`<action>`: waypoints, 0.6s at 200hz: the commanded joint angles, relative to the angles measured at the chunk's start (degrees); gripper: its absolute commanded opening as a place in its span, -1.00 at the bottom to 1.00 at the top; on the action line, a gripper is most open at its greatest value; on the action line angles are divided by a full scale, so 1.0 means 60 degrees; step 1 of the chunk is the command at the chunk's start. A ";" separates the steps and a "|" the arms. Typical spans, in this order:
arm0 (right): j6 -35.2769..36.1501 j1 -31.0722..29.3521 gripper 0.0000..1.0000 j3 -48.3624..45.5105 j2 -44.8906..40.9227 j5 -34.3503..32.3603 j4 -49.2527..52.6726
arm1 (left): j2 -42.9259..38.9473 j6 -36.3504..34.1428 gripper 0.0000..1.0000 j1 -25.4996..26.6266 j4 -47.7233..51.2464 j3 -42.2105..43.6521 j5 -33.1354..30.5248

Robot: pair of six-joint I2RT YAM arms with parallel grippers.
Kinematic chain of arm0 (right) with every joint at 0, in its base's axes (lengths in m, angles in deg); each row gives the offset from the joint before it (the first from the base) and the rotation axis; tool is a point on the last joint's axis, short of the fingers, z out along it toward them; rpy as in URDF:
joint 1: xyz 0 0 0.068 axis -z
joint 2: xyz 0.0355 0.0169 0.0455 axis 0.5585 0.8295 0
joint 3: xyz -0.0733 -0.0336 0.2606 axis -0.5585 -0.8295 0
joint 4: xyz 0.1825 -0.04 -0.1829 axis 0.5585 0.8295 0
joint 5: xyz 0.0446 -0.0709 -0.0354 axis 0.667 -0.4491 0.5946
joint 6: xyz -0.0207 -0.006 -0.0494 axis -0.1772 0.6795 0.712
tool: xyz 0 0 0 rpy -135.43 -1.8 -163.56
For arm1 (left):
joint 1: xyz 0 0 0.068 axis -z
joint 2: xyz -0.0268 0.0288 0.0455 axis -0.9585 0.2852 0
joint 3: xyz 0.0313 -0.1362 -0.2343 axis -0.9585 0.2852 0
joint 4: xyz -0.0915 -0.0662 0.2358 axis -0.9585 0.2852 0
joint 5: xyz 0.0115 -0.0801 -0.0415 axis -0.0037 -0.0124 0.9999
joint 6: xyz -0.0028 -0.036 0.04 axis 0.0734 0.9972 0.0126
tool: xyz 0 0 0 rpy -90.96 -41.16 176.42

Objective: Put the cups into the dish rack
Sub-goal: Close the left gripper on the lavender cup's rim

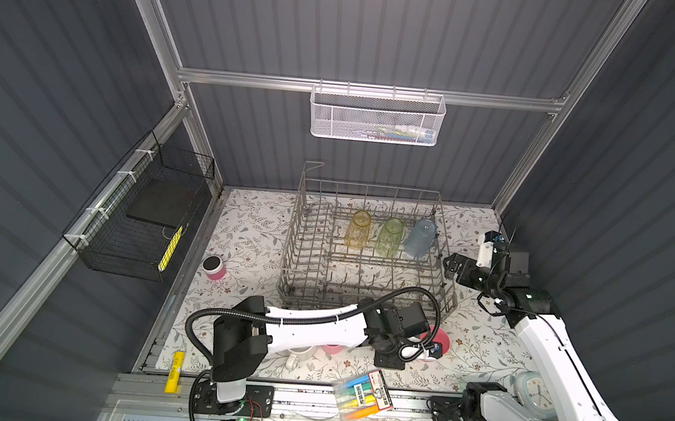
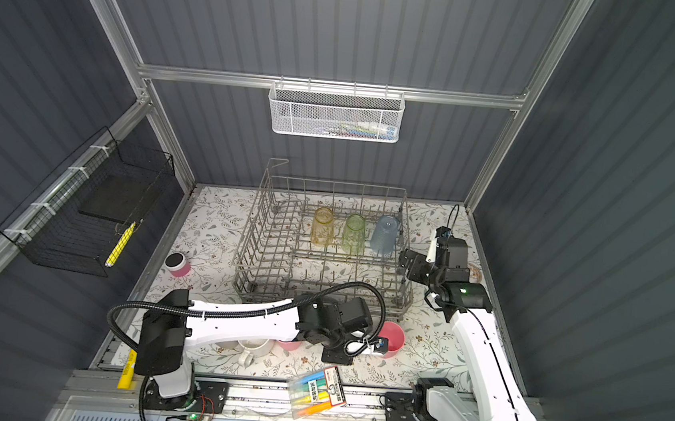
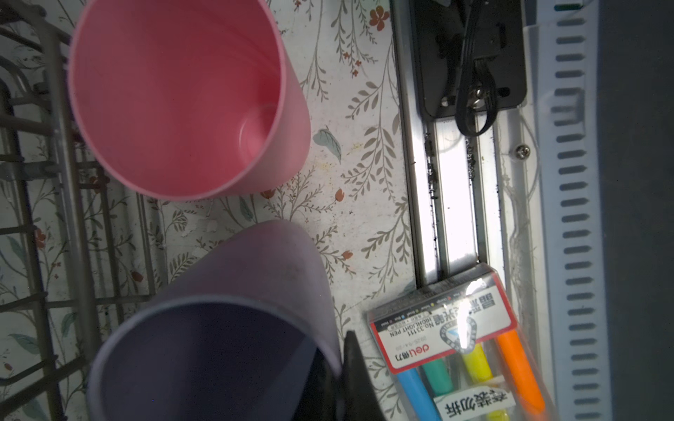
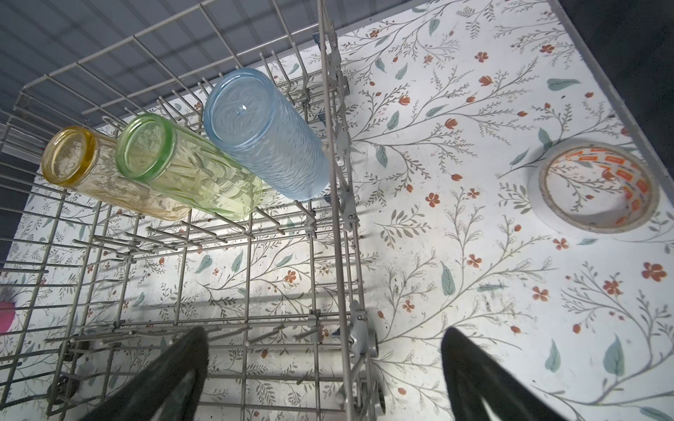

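My left gripper (image 3: 341, 368) is shut on the rim of the lilac cup (image 3: 248, 277), one finger inside and one outside. The cup is just lifting off the mat in front of the dish rack (image 1: 295, 241). An upright pink cup (image 3: 175, 98) stands just beside it, also seen in a top view (image 1: 441, 340). A second pink cup (image 1: 332, 348) and a cream mug (image 1: 300, 356) sit partly hidden under the left arm. In the rack's back row stand the amber (image 1: 359, 230), green (image 1: 390, 237) and blue (image 1: 421, 237) glasses, bottoms up. My right gripper (image 1: 450, 265) hangs open and empty over the rack's right wall (image 4: 335, 182).
A highlighter pack (image 1: 363, 395) lies at the front edge near the left gripper. A tape roll (image 4: 598, 186) and a clock (image 1: 534, 393) are on the right. A short pink pot (image 1: 214, 268) sits left of the rack. Wall baskets, white (image 1: 375, 115) and black (image 1: 139, 219).
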 commanded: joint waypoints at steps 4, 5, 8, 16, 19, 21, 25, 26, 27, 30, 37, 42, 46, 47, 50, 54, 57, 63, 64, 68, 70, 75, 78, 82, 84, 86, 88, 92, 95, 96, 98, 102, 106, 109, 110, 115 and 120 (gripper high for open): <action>-0.0177 0.0050 0.98 0.0110 -0.0322 0.0264 -0.0022 | -0.1161 -0.0073 -1.00 0.0056 0.0090 0.0028 0.0158; -0.0189 0.0044 0.98 0.0104 -0.0338 0.0254 -0.0029 | -0.1176 -0.0064 -1.00 0.0053 0.0091 0.0036 0.0158; -0.0187 0.0043 0.98 0.0111 -0.0381 0.0269 -0.0036 | -0.1277 -0.0048 -1.00 0.0051 0.0085 0.0042 0.0158; -0.0201 0.0045 0.98 0.0112 -0.0485 0.0277 -0.0064 | -0.1513 -0.0022 -1.00 0.0052 0.0038 0.0043 0.0187; -0.0203 0.0039 0.98 0.0112 -0.0518 0.0285 -0.0069 | -0.1601 -0.0008 -1.00 0.0051 0.0022 0.0043 0.0200; -0.0212 0.0050 0.98 0.0101 -0.0545 0.0280 -0.0078 | -0.1656 -0.0008 -1.00 0.0051 0.0009 0.0296 0.0202; -0.0215 0.0053 0.98 0.0100 -0.0590 0.0297 -0.0087 | -0.1765 0.0009 -1.00 0.0060 -0.0029 0.0414 0.0216; -0.0215 0.0053 0.98 0.0099 -0.0603 0.0293 -0.0084 | -0.1793 0.0013 -1.00 0.0055 -0.0041 0.0426 0.0216; -0.0215 0.0053 0.98 0.0098 -0.0610 0.0305 -0.0089 | -0.1807 0.0015 -1.00 0.0053 -0.0055 0.0440 0.0209; -0.0216 0.0049 0.98 0.0119 -0.0636 0.0327 -0.0074 | -0.1896 0.0017 -1.00 0.0051 -0.0085 0.0472 0.0223; -0.0230 0.0052 0.98 0.0139 -0.0672 0.0413 -0.0060 | -0.2125 0.0028 -1.00 0.0051 -0.0191 0.0557 0.0241; -0.0241 0.0053 0.98 0.0155 -0.0703 0.0489 -0.0065 | -0.2297 0.0023 -1.00 0.0037 -0.0332 0.0644 0.0291; -0.0257 0.0053 0.98 0.0159 -0.0726 0.0542 -0.0057 | -0.2434 0.0031 -1.00 0.0042 -0.0449 0.0717 0.0353; -0.0258 0.0053 0.98 0.0165 -0.0730 0.0554 -0.0061 | -0.2464 0.0039 -1.00 0.0047 -0.0486 0.0732 0.0373; -0.0267 0.0042 0.98 0.0164 -0.0741 0.0602 -0.0065 | -0.2545 0.0033 -1.00 0.0046 -0.0587 0.0805 0.0432; -0.0270 0.0052 0.98 0.0163 -0.0759 0.0668 -0.0078 | -0.2690 0.0038 -1.00 0.0038 -0.0705 0.0865 0.0520; -0.0274 0.0053 0.98 0.0162 -0.0770 0.0724 -0.0100 | -0.2786 0.0043 -1.00 0.0036 -0.0792 0.0928 0.0595; -0.0295 0.0053 0.98 0.0157 -0.0803 0.0820 -0.0131 | -0.2984 0.0066 -1.00 0.0020 -0.1010 0.1027 0.0710; -0.0299 0.0053 0.98 0.0156 -0.0805 0.0840 -0.0135 | -0.3017 0.0071 -1.00 0.0014 -0.1030 0.1033 0.0734; -0.0303 0.0053 0.98 0.0144 -0.0826 0.0904 -0.0176 | -0.3131 0.0088 -1.00 -0.0007 -0.1153 0.1119 0.0836; -0.0303 0.0053 0.98 0.0142 -0.0841 0.0944 -0.0189 | -0.3192 0.0086 -1.00 -0.0022 -0.1226 0.1147 0.0892; -0.0325 0.0053 0.98 0.0113 -0.0871 0.1005 -0.0241 | -0.3349 0.0102 -1.00 -0.0069 -0.1392 0.1209 0.1023; -0.0332 0.0053 0.98 0.0110 -0.0891 0.1037 -0.0262 | -0.3436 0.0141 -1.00 -0.0100 -0.1495 0.1266 0.1094; -0.0345 0.0053 0.98 0.0092 -0.0920 0.1094 -0.0301 | -0.3559 0.0178 -1.00 -0.0166 -0.1646 0.1355 0.1249; -0.0358 0.0053 0.98 0.0092 -0.0935 0.1127 -0.0311 | -0.3621 0.0200 -1.00 -0.0209 -0.1737 0.1389 0.1332; -0.0372 0.0053 0.98 0.0085 -0.0946 0.1146 -0.0340 | -0.3684 0.0217 -1.00 -0.0260 -0.1818 0.1442 0.1418; -0.0375 0.0053 0.98 0.0083 -0.0959 0.1158 -0.0343 | -0.3751 0.0228 -1.00 -0.0313 -0.1879 0.1477 0.1506; -0.0389 0.0053 0.98 0.0067 -0.0988 0.1212 -0.0371 | -0.3857 0.0270 -1.00 -0.0421 -0.2060 0.1554 0.1718; -0.0411 0.0053 0.98 0.0057 -0.1008 0.1285 -0.0406 | -0.3945 0.0316 -1.00 -0.0492 -0.2183 0.1620 0.1901; -0.0416 0.0053 0.98 0.0055 -0.1018 0.1306 -0.0419 | -0.3959 0.0328 -1.00 -0.0543 -0.2232 0.1645 0.1967; -0.0419 0.0053 0.98 0.0043 -0.1025 0.1359 -0.0454 | -0.4018 0.0358 -1.00 -0.0629 -0.2319 0.1681 0.2116; -0.0434 0.0053 0.98 0.0031 -0.1052 0.1421 -0.0492 | -0.4128 0.0432 -1.00 -0.0799 -0.2534 0.1782 0.2398; -0.0453 0.0053 0.98 0.0006 -0.1081 0.1540 -0.0551 | -0.4220 0.0499 -1.00 -0.0975 -0.2715 0.1874 0.2730; -0.0487 0.0064 0.98 -0.0002 -0.1104 0.1607 -0.0590 | -0.4290 0.0539 -1.00 -0.1101 -0.2849 0.1935 0.3023; -0.0498 0.0066 0.98 -0.0004 -0.1109 0.1629 -0.0606 | -0.4308 0.0571 -1.00 -0.1148 -0.2887 0.1956 0.3129; -0.0537 0.0068 0.98 -0.0031 -0.1140 0.1762 -0.0677 | -0.4418 0.0664 -1.00 -0.1386 -0.3135 0.2081 0.3493; -0.0576 0.0068 0.98 -0.0059 -0.1176 0.1893 -0.0744 | -0.4517 0.0788 -1.00 -0.1591 -0.3385 0.2195 0.3779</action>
